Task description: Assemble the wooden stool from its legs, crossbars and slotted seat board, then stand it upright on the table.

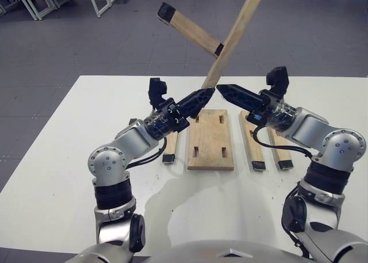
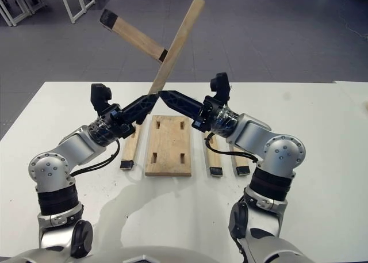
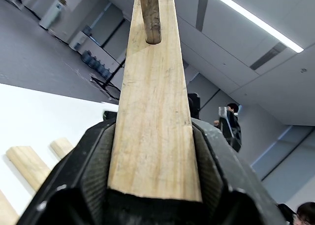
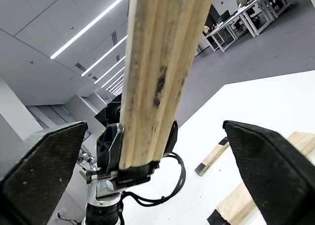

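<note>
Stool leg with crosspiece: held above the table, tilted toward 1 o'clock, foot pinched by left gripper. Right gripper fingers spread around it, not touching. Seat board lies flat beneath. I see bare tabletop out to the 9 o'clock edge.

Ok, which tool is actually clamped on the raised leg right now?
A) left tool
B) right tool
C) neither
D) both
A: the left tool is shut on the lower end of the raised leg, while the right tool stands open, with a gap showing on either side of the wood.
</note>
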You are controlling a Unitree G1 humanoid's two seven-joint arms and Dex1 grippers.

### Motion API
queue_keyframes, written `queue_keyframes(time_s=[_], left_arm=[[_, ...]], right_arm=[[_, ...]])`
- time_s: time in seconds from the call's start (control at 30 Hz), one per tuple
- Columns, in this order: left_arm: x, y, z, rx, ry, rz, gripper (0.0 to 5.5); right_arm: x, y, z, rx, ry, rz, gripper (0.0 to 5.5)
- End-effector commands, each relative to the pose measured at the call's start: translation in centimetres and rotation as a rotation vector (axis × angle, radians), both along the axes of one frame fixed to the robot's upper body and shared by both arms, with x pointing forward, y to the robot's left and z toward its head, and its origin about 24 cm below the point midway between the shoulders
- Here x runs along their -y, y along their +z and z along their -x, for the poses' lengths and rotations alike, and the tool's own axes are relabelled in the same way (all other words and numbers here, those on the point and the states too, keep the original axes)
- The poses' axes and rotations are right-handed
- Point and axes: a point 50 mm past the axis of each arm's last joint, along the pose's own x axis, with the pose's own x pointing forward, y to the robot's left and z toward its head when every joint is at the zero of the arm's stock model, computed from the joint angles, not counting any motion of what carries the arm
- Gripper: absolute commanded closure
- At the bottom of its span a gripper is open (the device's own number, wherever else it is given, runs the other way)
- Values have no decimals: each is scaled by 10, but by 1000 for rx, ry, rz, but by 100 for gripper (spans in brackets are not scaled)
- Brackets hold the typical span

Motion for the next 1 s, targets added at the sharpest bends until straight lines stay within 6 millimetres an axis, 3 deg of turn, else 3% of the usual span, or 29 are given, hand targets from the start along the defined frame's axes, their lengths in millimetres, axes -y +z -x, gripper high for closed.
queue_keyframes(time_s=[0.03,0.17,0.37,0.77,0.93,1.0], left_arm=[[4,-9,16,-21,-106,-29,345],[-1,-18,22,-48,-167,-52,345],[-8,-25,17,-66,-159,-79,345],[-11,-30,25,-73,-242,-114,345],[-12,-26,29,-52,-257,-107,345],[-16,-17,36,-21,-298,-78,295]], right_arm=[[-2,16,-1,44,70,-58,43],[2,21,0,51,130,-56,43],[8,25,14,82,284,-76,150],[7,20,30,96,398,-36,342],[12,19,24,109,319,-37,344],[17,17,21,111,273,-15,344]])
